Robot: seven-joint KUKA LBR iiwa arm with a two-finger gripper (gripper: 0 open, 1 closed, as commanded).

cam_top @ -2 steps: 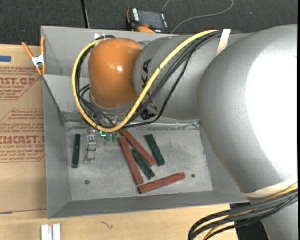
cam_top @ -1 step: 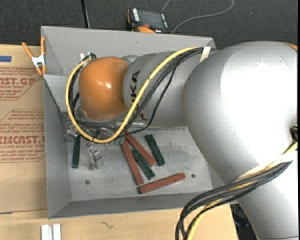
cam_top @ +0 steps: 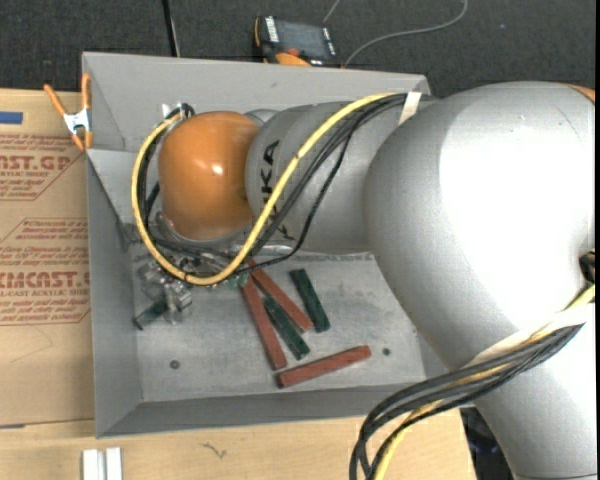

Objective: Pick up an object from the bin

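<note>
The bin (cam_top: 115, 353) is plain mid-grey metal all over, and its floor is flecked with a few darker spots and scuffs. The arm (cam_top: 480, 218) is pale silver-grey with a soft sheen, and the link next to the wrist carries black letters. The wrist cover (cam_top: 205, 173) is glossy orange with a pale highlight on its dome. Yellow and black cables (cam_top: 138, 183) loop round it. The reddish-brown sticks (cam_top: 325, 365) on the bin floor are one flat colour with no pattern. The dark green sticks (cam_top: 308, 300) among them are close to black-green and just as plain.
</note>
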